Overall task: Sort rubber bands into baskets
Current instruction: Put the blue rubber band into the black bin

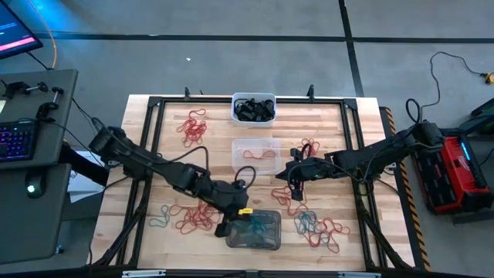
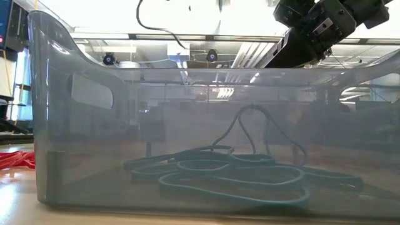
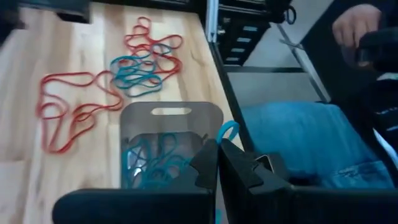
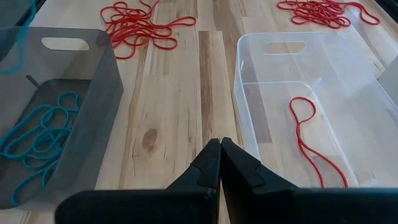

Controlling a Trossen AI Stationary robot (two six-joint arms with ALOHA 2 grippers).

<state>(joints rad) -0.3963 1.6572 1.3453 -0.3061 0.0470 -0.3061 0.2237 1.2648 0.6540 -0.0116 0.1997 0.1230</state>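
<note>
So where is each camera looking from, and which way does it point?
High view: above the table, straight down; both arms, white basket, clear basket, grey basket.
Low view: table height, pressed against the grey basket, teal bands inside; one arm above.
Left wrist view: past the shut left gripper, a teal band pinched, toward the grey basket.
Right wrist view: past the shut right gripper, between grey and clear baskets.
Shared: all four show the grey basket.

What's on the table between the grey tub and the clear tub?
Bare wood, in the right wrist view, between translucent grey tub and clear plastic tub.
</note>
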